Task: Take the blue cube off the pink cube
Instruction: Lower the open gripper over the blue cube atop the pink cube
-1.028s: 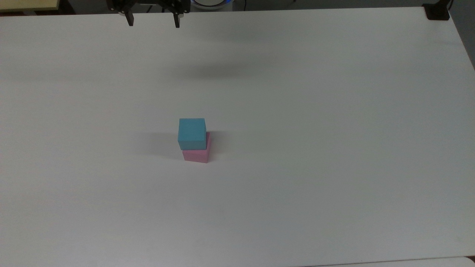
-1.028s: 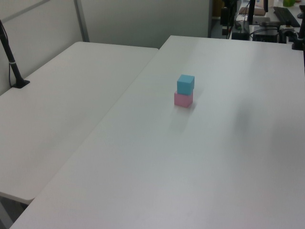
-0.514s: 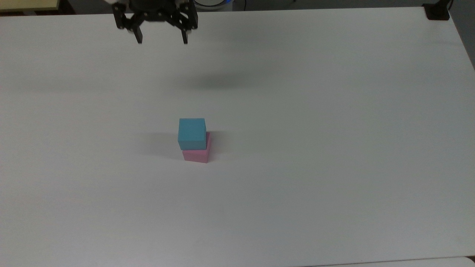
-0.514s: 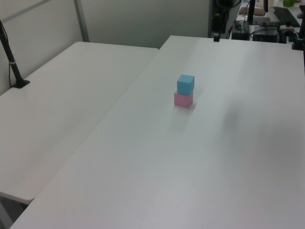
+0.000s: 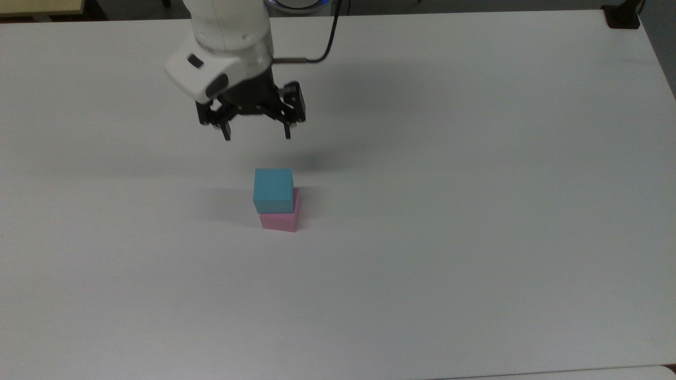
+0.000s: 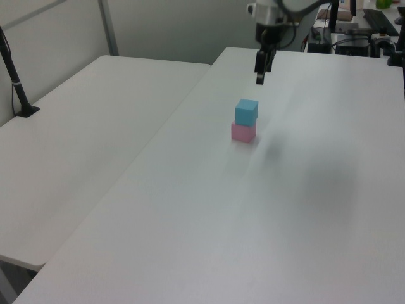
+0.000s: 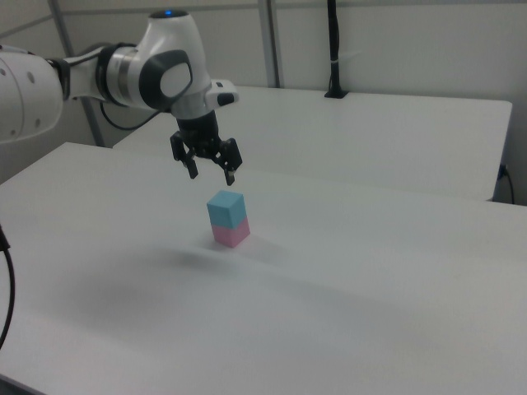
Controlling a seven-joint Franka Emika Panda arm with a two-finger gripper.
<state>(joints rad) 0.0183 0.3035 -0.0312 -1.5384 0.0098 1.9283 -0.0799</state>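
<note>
Since the earlier pictures the gripper (image 5: 257, 138) has come a long way from the far edge of the table (image 5: 475, 211) toward the cubes, and now the white wrist of the arm (image 5: 224, 47) is seen too. Both cubes lie where they lay before. The blue cube (image 5: 273, 190) sits on the pink cube (image 5: 281, 219) near the middle of the table, a little shifted on it, so in the top view a thin pink strip shows at the blue cube's right side.

The gripper hangs in the air with its two fingers spread apart and nothing between them. The gap looks wider than the blue cube, judged from the top view. It touches no cube.

For the next move, one relation matters. In the top view the stack lies below the gripper and slightly to its right, near but not under it. In the right view the gripper (image 7: 211, 172) is above the blue cube (image 7: 226, 208) and to its left, with clear air between them. In the left view the gripper (image 6: 259, 80) is above and behind the blue cube (image 6: 246, 112). The fingers open along the top view's left-right line, so they would close on the cube's left and right faces. The gripper probably needs to travel a little further forward, then go down
</note>
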